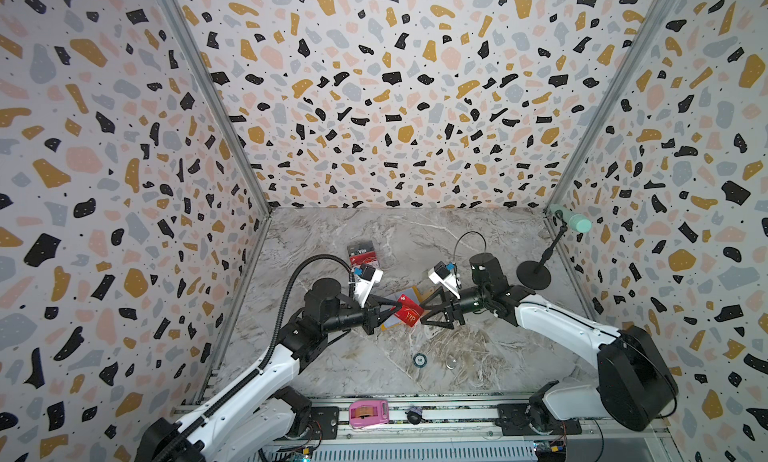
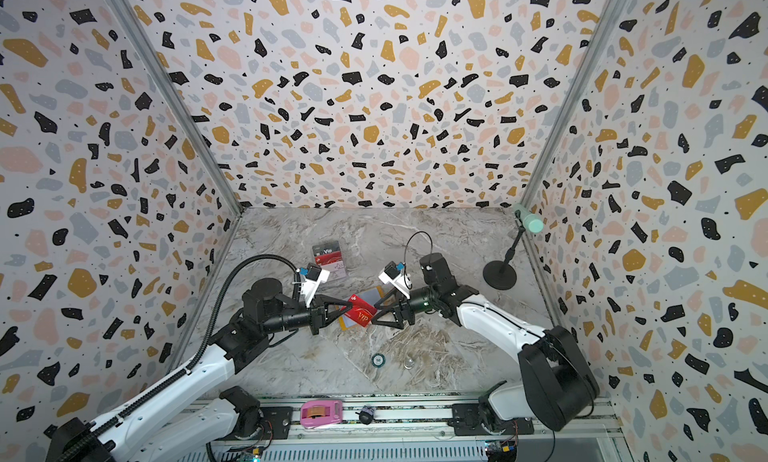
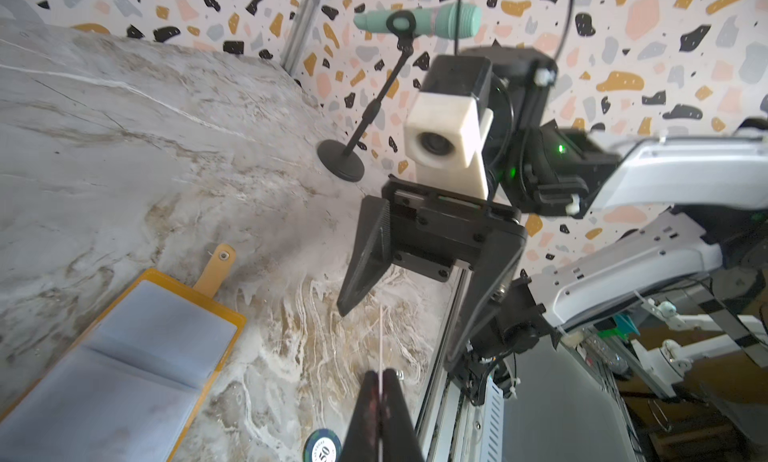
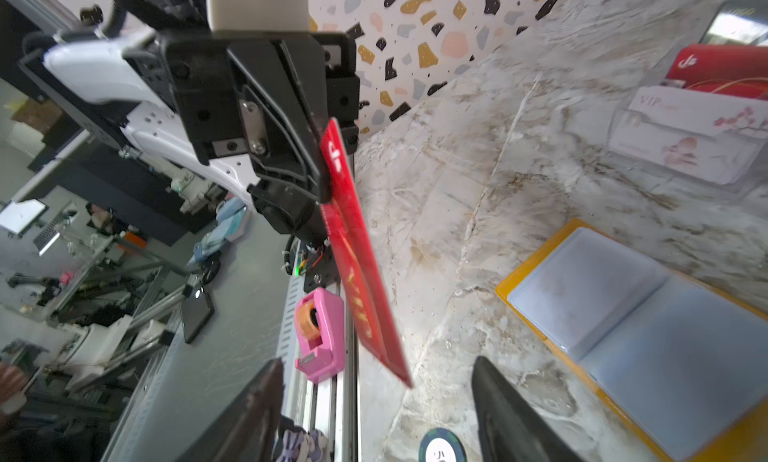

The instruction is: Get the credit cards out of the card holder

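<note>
Left gripper (image 3: 380,374) clenched on edge of thin red plastic VIP card (image 4: 357,252), held in air beside open mustard-yellow card holder (image 3: 216,273) w/ clear sleeves (image 3: 137,356), right gripper (image 1: 422,313) jaws spread, not gripping; card prob. light, stiff, slick, so pinch flat faces near short end.

This is a robotics lab test cell. Terrazzo-patterned wall panels (image 1: 374,86) set in bare aluminium corner posts (image 1: 217,102) box in a grey marble-look tabletop (image 1: 415,239). A white-and-black left robot arm (image 1: 257,372) and a matching right robot arm (image 1: 557,327) are mounted on a slotted aluminium rail (image 1: 457,416) at the front edge, beside small exposed circuit boards with loose wires (image 1: 550,444). A mint-green microphone on a black round-based stand (image 1: 575,221) stands in the far corner. Past the rail, the right wrist view shows a grey workbench cluttered with metal frames and cables (image 4: 83,281).
</note>
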Robot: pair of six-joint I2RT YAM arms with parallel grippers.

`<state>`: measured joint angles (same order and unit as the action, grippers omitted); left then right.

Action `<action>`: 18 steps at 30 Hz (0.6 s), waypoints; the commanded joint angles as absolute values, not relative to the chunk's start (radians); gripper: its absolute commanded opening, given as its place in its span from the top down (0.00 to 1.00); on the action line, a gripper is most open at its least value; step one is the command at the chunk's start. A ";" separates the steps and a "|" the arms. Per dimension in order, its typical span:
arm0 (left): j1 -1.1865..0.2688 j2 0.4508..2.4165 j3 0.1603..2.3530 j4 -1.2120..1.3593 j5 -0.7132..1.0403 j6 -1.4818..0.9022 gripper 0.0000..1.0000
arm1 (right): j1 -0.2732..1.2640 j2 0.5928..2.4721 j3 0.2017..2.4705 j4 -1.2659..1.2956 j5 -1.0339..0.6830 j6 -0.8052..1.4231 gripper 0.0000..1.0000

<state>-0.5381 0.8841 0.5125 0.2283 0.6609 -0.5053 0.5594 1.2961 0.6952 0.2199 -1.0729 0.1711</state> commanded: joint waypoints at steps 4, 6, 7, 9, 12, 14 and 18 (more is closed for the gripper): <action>-0.539 0.842 0.452 0.517 0.568 -0.658 1.00 | 0.567 1.249 0.520 0.932 -0.921 0.658 0.21; -0.539 0.835 0.430 0.580 0.548 -0.693 1.00 | 0.578 1.264 0.498 1.033 -0.889 0.719 0.22; -0.538 0.833 0.419 0.612 0.545 -0.708 1.00 | 0.588 1.272 0.492 1.075 -0.871 0.743 0.23; -0.538 0.830 0.406 0.651 0.534 -0.722 1.00 | 0.606 1.287 0.488 1.137 -0.846 0.778 0.25; -0.539 0.823 0.386 0.696 0.517 -0.740 1.00 | 0.626 1.312 0.491 1.226 -0.815 0.830 0.31; -0.538 0.815 0.371 0.727 0.501 -0.755 1.00 | 0.637 1.330 0.493 1.278 -0.803 0.861 0.36; -0.539 0.799 0.335 0.812 0.486 -0.791 1.00 | 0.653 1.366 0.515 1.308 -0.791 0.895 0.45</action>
<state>-0.5381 0.8177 0.3534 0.6621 0.5072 -0.7490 0.6415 1.3540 0.4854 1.1999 -0.8173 0.8272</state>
